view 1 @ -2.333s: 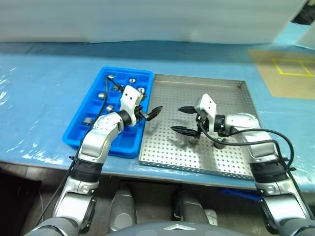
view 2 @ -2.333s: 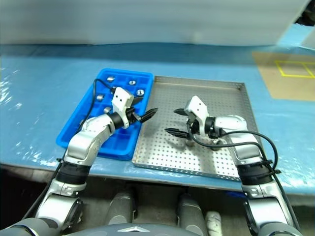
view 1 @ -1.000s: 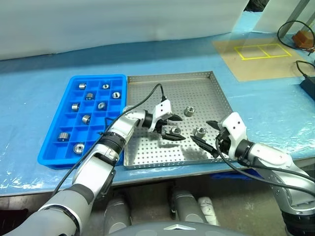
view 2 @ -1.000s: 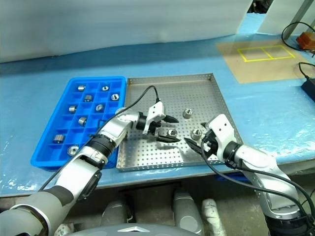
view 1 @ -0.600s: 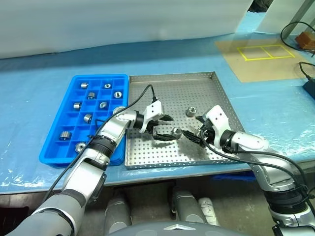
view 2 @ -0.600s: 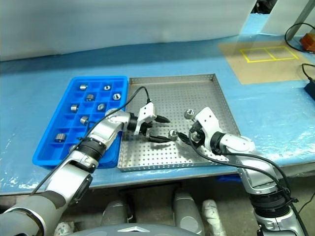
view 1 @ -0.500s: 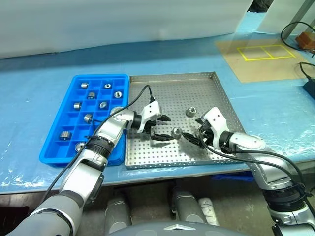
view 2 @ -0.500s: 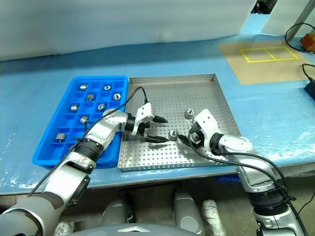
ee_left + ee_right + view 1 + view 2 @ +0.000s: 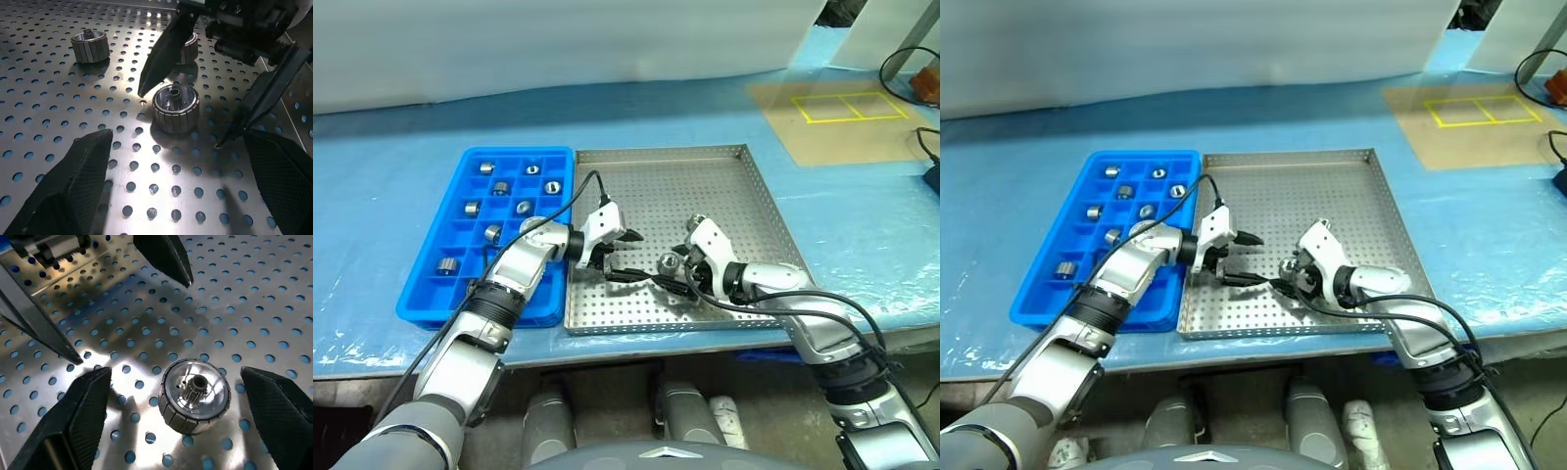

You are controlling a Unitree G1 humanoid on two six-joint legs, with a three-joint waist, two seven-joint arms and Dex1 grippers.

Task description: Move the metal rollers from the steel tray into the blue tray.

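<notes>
Your right claw [image 9: 176, 396] straddles a roller [image 9: 195, 394] mid steel tray [image 9: 744, 191], spread, not gripping. Left claw [image 9: 173, 161] gapes opposite; its wrist view catches two more rollers [image 9: 89, 45] behind.

- The steel tray [image 9: 724, 181] is a square, shallow pan of silver perforated metal with a raised rim, lying flat just right of the blue tray [image 9: 431, 294]
- The blue tray is bright blue plastic, divided into small square compartments, its long side running near to far
- Metal rollers: three short ribbed silver cylinders stand on end on the steel tray's near half; one [image 9: 175, 107] shows a small toothed hub in its centre, with two more [image 9: 90, 45] [image 9: 188, 47] close by
- At least nine more rollers [image 9: 494, 233] sit singly in blue tray compartments
</notes>
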